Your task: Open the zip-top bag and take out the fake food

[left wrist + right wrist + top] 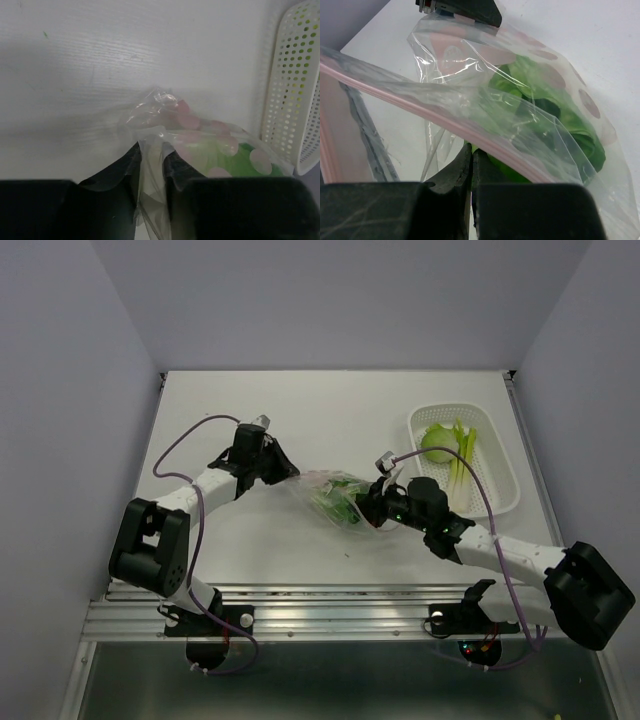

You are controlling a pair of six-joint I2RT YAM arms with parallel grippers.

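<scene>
Holding clear crinkly zip-top bag [335,495] at both ends: your left gripper [151,150] pinches film, narrow gap; right gripper [471,150] near shut on lip under pink zipper [420,102]. Mouth looks open. Pale lettuce ball [437,443] in white basket [512,490]; green leaves [535,100] left inside, beyond right fingers [455,170].

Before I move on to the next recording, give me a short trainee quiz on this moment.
1. True or false: the white basket is bare of food.
2. What does the left gripper pinch? A) the basket's rim B) plastic of the zip-top bag C) nothing
3. Fill in: in the right wrist view, the bag's zipper strip is ____ in colour.

Key
1. False: a pale green ball and yellow-green strips lie in it.
2. B.
3. Pink. Green fake food sits inside the bag beyond it.
</scene>
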